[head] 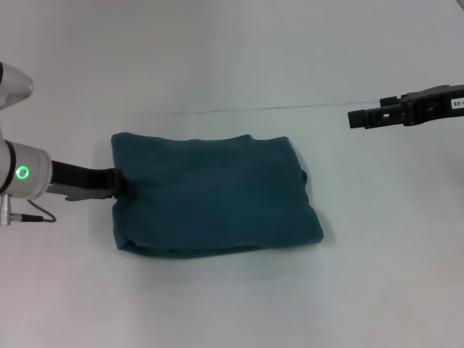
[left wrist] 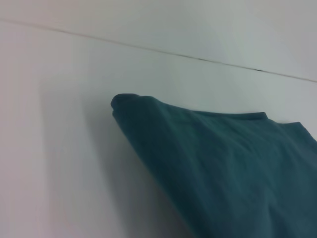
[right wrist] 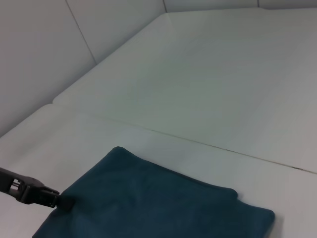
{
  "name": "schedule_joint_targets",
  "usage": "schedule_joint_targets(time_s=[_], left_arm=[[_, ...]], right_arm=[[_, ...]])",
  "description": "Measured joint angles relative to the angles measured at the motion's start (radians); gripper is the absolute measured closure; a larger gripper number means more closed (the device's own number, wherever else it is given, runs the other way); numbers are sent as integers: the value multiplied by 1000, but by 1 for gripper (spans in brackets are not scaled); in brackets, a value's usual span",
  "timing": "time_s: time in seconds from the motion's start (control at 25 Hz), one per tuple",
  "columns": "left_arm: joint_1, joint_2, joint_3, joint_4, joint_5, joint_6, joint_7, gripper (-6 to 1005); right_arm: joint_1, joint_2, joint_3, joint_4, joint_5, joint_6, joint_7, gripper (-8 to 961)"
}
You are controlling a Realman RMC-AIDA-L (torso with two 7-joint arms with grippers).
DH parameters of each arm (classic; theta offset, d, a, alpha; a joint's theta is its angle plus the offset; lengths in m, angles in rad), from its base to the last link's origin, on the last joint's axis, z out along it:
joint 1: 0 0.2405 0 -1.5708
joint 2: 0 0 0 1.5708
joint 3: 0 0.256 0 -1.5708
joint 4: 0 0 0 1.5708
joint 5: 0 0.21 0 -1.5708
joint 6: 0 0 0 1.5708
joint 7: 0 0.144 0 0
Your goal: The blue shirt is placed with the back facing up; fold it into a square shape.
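Lying folded on my table (head: 377, 290), the shirt (head: 214, 194) sits a little left of centre as a thick, roughly rectangular bundle with several layers stacked. Its top face is plain teal, and I see no lettering from any camera. The left edge is a rounded fold, and the far edge shows a slight step where one layer ends short of another. A small lump of cloth pokes out at the right edge. The left wrist view shows the far left corner of the bundle (left wrist: 223, 168) close up, with its layers stacked along the fold.

My left gripper (head: 116, 183) is low at the table, its tip right at the middle of the shirt's left edge and touching the cloth there. It is pinching the fabric. The right wrist view catches that same tip (right wrist: 62, 202) against the shirt's edge (right wrist: 158, 208).

My right gripper (head: 355, 118) hangs off to the far right, raised and well apart from the shirt, fingers open with nothing between them.
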Motion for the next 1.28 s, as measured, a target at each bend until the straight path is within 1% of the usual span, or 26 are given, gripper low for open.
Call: schedule_joint_targets(time_s=[0.2,0.68,0.96,1.0,1.08,1.16,1.2,1.28], left_arm=[[1,1,-1,18,51,2,-19,869],[33,2,-12,71,55,15,-13,786],[82,-11,-13,144,30,48,17,738],[91,-15,-14,160,17,62,31,731],[127,-30,-23,224,-47,119,100,717],[171,-48,-39,301,-136,192,182,639],[203,-59,-50,354,-202,252,239,600],[252,-72,-65,422,-302,355,326,521]], right_arm=[[2,0,0,0,0,3,0,6],[6,2,-1,8,0,15,-2,6],[-2,13,-3,9,0,17,-25,6],[-3,15,-3,9,0,16,-36,6],[-7,18,-3,9,0,7,-60,6],[-14,22,-3,8,0,-11,-88,6],[-18,24,-3,5,1,-22,-102,6],[-32,26,-3,-3,14,-53,-138,6]])
